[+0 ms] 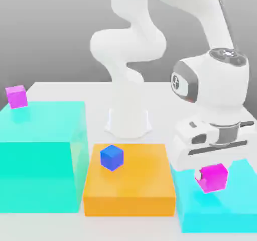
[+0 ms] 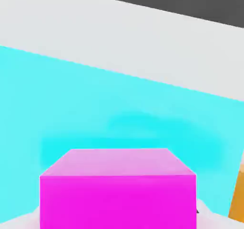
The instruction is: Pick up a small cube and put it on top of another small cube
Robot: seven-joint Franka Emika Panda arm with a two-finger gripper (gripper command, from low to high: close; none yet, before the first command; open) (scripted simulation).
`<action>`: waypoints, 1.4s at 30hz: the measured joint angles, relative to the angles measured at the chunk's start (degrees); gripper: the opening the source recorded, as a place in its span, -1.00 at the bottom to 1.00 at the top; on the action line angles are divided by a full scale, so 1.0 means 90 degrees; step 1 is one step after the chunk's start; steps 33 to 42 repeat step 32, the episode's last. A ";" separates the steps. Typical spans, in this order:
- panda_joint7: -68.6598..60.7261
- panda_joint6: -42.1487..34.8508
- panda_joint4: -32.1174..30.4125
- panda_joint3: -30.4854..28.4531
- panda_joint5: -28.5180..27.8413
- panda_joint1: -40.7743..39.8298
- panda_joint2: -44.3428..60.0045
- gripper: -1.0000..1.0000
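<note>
At the far left of the exterior view, a purple-magenta small cube [image 1: 16, 96] is seen resting on the far left corner of a tall teal block [image 1: 42, 150], which stands on the white bench [image 1: 160, 97]. Just beside that block, to its right, a lower orange block [image 1: 129, 187] is set, and a blue small cube [image 1: 112, 157] lies on its top, toward the left side of that face. Behind the orange block, farther away, the white base of the arm [image 1: 128, 119] is planted on the bench. To the right of the orange block a low teal block [image 1: 221, 210] is placed, the two standing close side by side. Above this low block the tool [image 1: 213, 172] is held pointing down, and it is closed on the hot pink small cube [image 1: 212, 178], which is gripped between the fingers and appears raised slightly off the teal top, though a gap cannot be told for certain. In the hand view the hot pink small cube [image 2: 117, 190] is shown close up, with the teal surface [image 2: 95, 104] spread beyond it and an orange edge [image 2: 238, 194] at one side.
</note>
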 joint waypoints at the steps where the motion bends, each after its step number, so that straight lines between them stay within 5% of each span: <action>1: -0.0206 -0.0012 -0.0140 0.0143 0.0097 0.0262 -0.0159 -1.00; 7: -0.1345 -0.0072 -0.0916 0.0653 0.0629 0.1596 -0.1024 -1.00; 19: -0.2136 0.0233 -0.0908 0.0663 0.1626 0.1999 -0.0430 -1.00; 42: -0.1785 0.0804 -0.0905 0.0494 0.1118 0.2052 0.0337 -1.00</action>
